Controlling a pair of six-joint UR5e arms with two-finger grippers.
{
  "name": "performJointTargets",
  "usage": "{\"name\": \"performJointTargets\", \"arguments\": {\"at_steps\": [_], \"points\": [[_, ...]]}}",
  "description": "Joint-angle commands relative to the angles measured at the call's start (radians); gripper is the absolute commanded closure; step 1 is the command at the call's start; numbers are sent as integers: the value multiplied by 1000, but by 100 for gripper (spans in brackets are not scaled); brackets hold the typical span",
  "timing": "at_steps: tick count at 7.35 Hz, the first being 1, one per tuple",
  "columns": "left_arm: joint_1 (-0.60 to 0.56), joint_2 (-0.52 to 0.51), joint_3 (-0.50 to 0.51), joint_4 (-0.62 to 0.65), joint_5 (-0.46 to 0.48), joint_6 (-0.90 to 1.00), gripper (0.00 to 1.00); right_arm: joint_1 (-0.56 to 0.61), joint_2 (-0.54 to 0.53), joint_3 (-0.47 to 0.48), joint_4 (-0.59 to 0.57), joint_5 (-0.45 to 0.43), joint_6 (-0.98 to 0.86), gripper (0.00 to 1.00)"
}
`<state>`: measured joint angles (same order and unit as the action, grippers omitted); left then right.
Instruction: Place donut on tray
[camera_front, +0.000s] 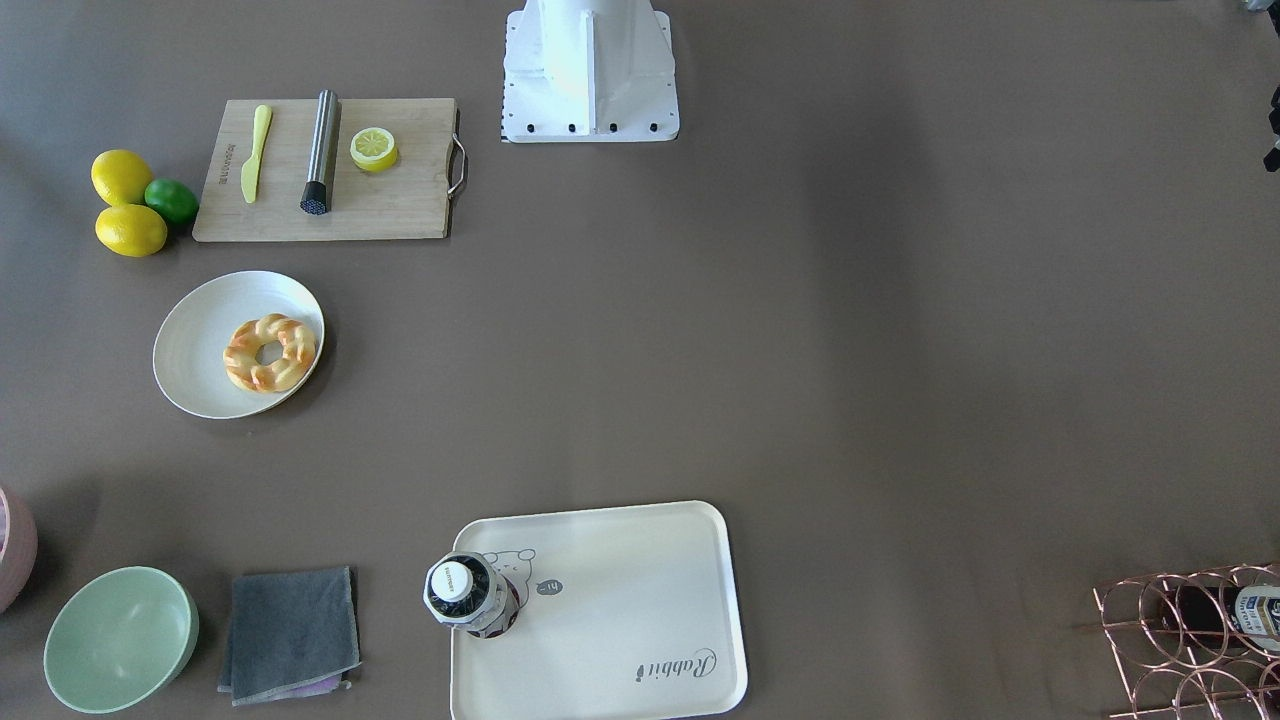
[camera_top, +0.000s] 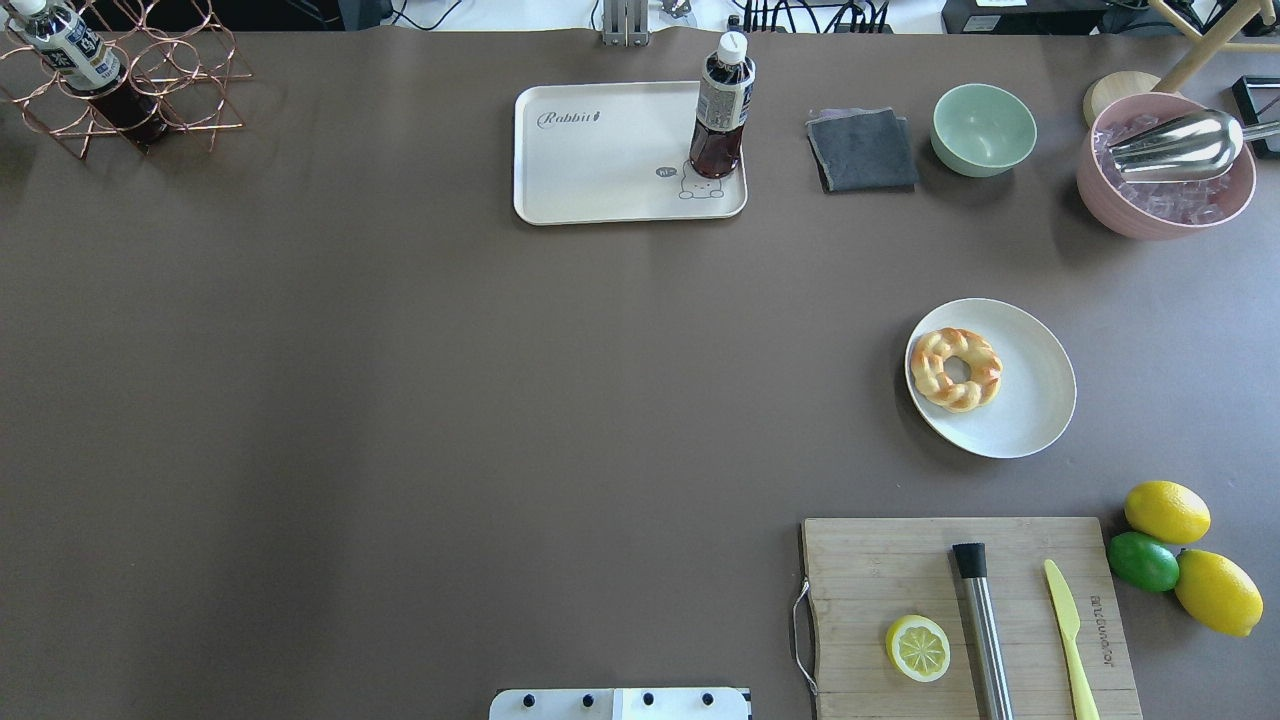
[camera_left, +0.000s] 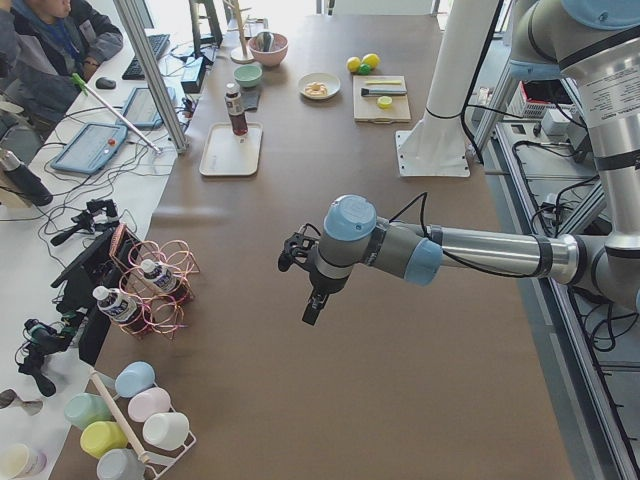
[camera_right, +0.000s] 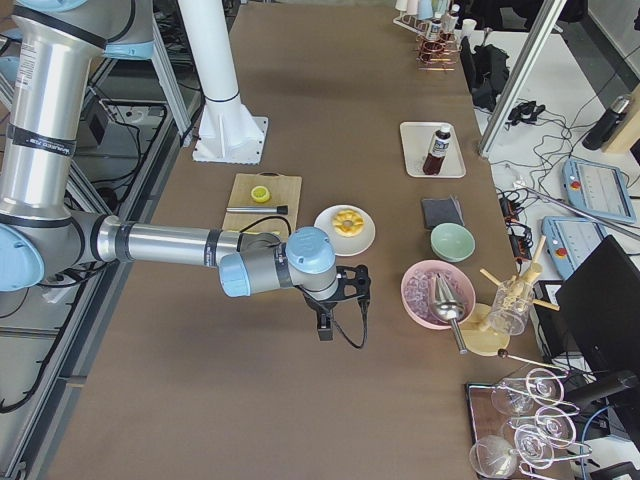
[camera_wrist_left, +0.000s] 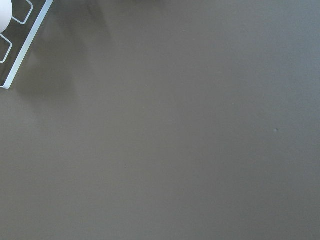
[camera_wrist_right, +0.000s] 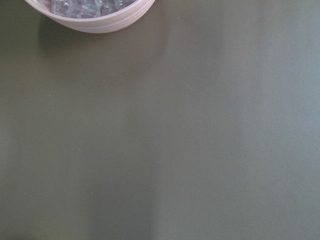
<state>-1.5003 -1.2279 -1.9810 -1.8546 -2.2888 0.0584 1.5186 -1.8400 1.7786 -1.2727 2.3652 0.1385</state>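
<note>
- A white base plate (camera_front: 590, 110) is spotted, with four dark screws (camera_front: 572, 128) lined along its 6 o'clock edge.
- A white round column (camera_left: 455, 70) is seen on it.
- The left arm (camera_left: 480, 250) is shown in silver-grey tubing, capped pale blue at its 9 o'clock joint and banded black toward 3 o'clock.
- A thin black cable (camera_left: 425, 197) is carried over it.
- The left gripper (camera_left: 312, 308) is black.
- The right arm (camera_right: 160, 243) is matched: silver tubes, blue caps, a black right gripper (camera_right: 323, 328), and a black cable loop (camera_right: 363, 320) at 5 o'clock.

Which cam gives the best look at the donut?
Overhead exterior: the donut is unobstructed, twisted ridges clear, on the plate. Front-facing is nearly as good. Both side views show it small and far; neither wrist camera shows it.
</note>
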Motion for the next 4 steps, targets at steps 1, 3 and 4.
{"name": "performJointTargets", "arguments": {"at_steps": [1, 3, 4], "points": [[-1, -4, -2, 0, -1, -2, 3, -1, 1, 5, 1, 5, 22, 0], [0, -16, 7, 2, -1, -9, 3, -23, 8, 9, 3, 61, 36, 0], [0, -22, 13, 8, -1, -12, 3, -67, 18, 7, 12, 65, 80, 1]]}}
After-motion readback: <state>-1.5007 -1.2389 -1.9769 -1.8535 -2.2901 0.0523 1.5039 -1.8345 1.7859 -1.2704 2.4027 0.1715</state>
